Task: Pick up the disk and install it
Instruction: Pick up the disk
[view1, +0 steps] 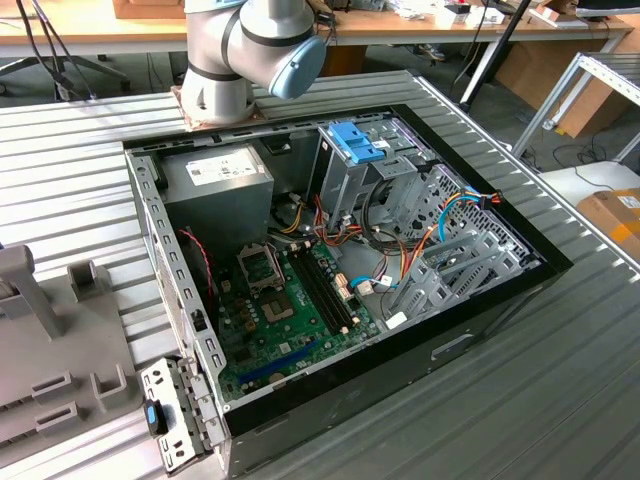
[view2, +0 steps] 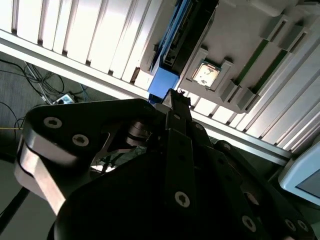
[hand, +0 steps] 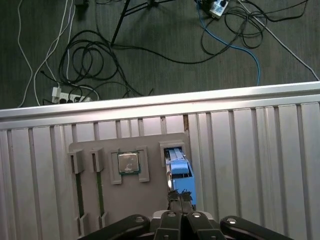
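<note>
Nearest, the black gripper (hand: 180, 196) hangs with its fingers pressed together, pinching nothing, well above the grey holder (hand: 150, 190) on the ribbed table (hand: 250, 165). In the first wrist view a square chip (hand: 128, 162) sits in its recess. Beside it, the disk (hand: 179, 167) stands on edge in a slot, and the fingertips may be touching its blue rail.

Ribbed metal table (view1: 560, 400); dark floor (hand: 165, 30), loose cables (hand: 95, 65); wooden desk (view1: 80, 40) behind.
</note>
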